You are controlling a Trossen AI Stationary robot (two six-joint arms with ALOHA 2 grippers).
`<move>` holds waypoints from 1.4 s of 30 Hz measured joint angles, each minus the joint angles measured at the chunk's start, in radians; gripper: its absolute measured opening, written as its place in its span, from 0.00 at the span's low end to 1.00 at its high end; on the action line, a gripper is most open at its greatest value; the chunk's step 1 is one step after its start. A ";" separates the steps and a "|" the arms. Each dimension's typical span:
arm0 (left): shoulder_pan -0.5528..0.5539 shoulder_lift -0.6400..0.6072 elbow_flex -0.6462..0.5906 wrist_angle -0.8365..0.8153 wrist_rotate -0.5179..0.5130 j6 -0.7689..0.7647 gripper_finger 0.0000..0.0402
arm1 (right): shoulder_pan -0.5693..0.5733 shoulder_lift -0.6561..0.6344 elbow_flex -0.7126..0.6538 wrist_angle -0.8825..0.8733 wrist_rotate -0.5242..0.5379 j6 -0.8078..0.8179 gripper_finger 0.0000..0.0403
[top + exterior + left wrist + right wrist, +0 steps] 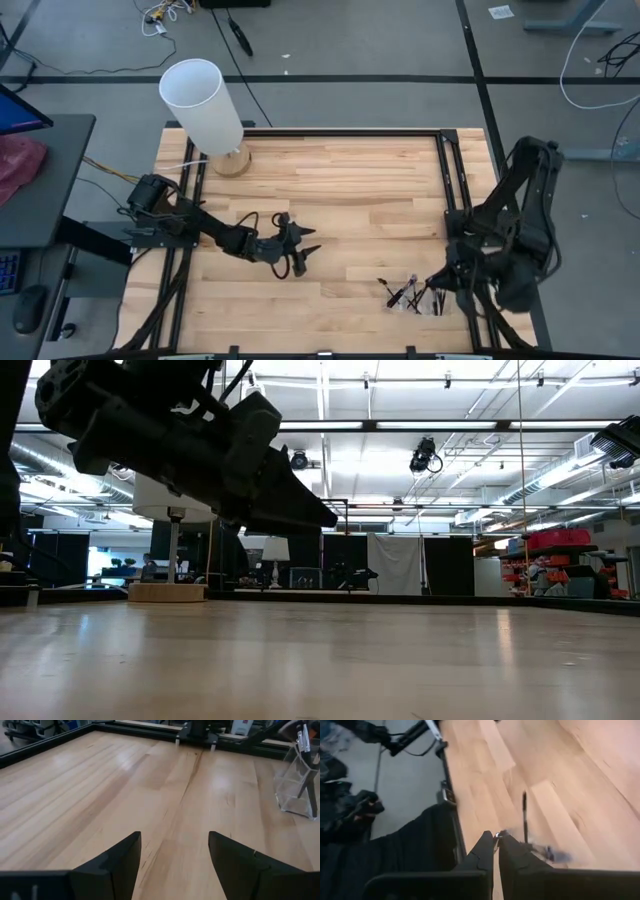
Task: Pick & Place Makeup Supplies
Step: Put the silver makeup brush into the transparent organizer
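The makeup brushes [410,294], thin and dark-handled, stand bunched in a small clear holder [299,785] near the table's near right corner. One dark brush [524,815] sticks up out of the blurred bunch in the right wrist view. My right gripper [441,283] [496,840] hangs just right of the bunch, shut on a thin pale thing. My left gripper [300,250] [174,851] is open over the table's middle and holds nothing. It shows high above the table in the low view [300,510]. My right gripper pinches a thin thing at its fingertips; only a small pale bit [498,835] shows between them. It looks like the end of a makeup brush, seen end-on. The fingers come from above, slanting down toward the table. The fingers hide the rest of the hold.
A big white cylinder [203,106] on a round wooden base [231,161] stands at the table's far left corner. A black frame [443,170] borders the table. Bare wood lies between the two grippers. Cables and a desk lie on the floor beyond the table.
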 joint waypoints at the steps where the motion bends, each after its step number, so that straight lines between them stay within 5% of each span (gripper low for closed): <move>1: 0.000 0.000 0.000 0.000 0.000 0.000 0.59 | 0.018 0.015 0.000 -0.014 0.013 0.042 0.01; 18: 0.000 0.000 0.000 -0.001 -0.038 -0.019 0.59 | 0.113 0.229 -0.001 -0.287 0.085 0.521 0.01; 42: 0.000 0.000 0.000 -0.001 -0.046 -0.024 0.59 | 0.038 0.347 -0.001 -0.204 0.026 0.520 0.04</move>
